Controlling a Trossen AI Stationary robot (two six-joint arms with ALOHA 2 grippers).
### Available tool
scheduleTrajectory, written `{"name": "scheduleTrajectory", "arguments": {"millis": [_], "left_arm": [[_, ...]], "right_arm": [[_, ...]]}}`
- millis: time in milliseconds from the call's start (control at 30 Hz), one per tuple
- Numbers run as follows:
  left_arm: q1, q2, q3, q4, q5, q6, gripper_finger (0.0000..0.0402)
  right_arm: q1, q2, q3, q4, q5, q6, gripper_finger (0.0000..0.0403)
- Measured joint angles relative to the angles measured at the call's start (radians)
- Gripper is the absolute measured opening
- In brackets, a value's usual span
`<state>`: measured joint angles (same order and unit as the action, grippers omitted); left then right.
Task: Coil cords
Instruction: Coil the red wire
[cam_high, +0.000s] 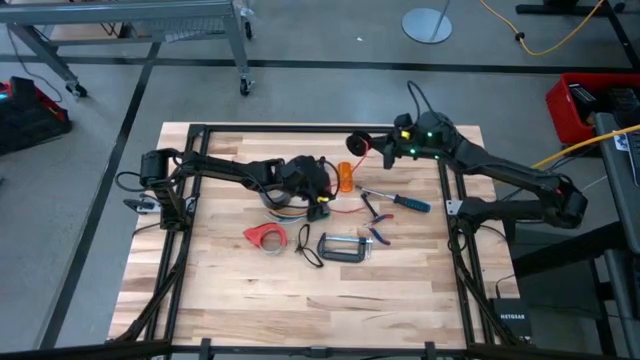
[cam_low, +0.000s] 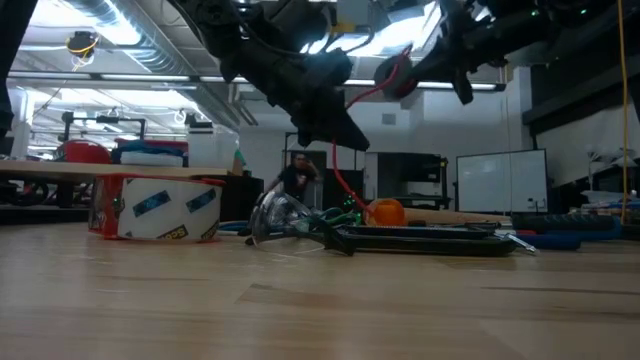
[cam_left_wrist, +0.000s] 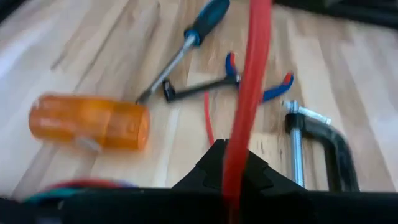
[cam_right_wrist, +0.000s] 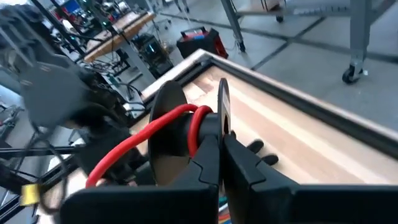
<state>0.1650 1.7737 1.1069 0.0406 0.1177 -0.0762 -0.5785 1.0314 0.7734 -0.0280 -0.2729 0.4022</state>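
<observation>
While the left gripper (cam_high: 322, 207) is pinching a red cord (cam_left_wrist: 249, 93) tight near the table's middle, the other cords (cam_high: 285, 210) are lying bunched at its nine o'clock. At two o'clock, the right gripper (cam_high: 385, 148) is squeezing shut on a black spool (cam_right_wrist: 171, 140) with red cord wound around it.

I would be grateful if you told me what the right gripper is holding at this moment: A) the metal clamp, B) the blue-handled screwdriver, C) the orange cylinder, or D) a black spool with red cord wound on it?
D: the right gripper is shut on the black spool, with the red cord wrapped round its core and running off toward the left gripper, which pinches it.
</observation>
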Motion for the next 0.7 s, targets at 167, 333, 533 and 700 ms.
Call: {"name": "scheduleTrajectory", "arguments": {"millis": [167,333,533,700], "left_arm": [[0.0,0.0,0.0,-0.082,-0.001,-0.002,0.0],[0.0,0.0,0.0,-0.082,-0.005,0.001,0.0],[0.0,0.0,0.001,-0.083,-0.004,-0.001,0.0],[-0.002,0.0,0.001,-0.078,-0.004,0.03,0.0]], "right_arm": [[0.0,-0.078,0.0,0.0,0.01,-0.016,0.0005],[0.0,-0.135,0.0,-0.002,0.013,-0.018,0.0005],[0.0,-0.185,-0.001,-0.004,0.016,-0.018,0.0005],[0.0,-0.23,-0.001,-0.006,0.016,-0.021,0.0005]]}}
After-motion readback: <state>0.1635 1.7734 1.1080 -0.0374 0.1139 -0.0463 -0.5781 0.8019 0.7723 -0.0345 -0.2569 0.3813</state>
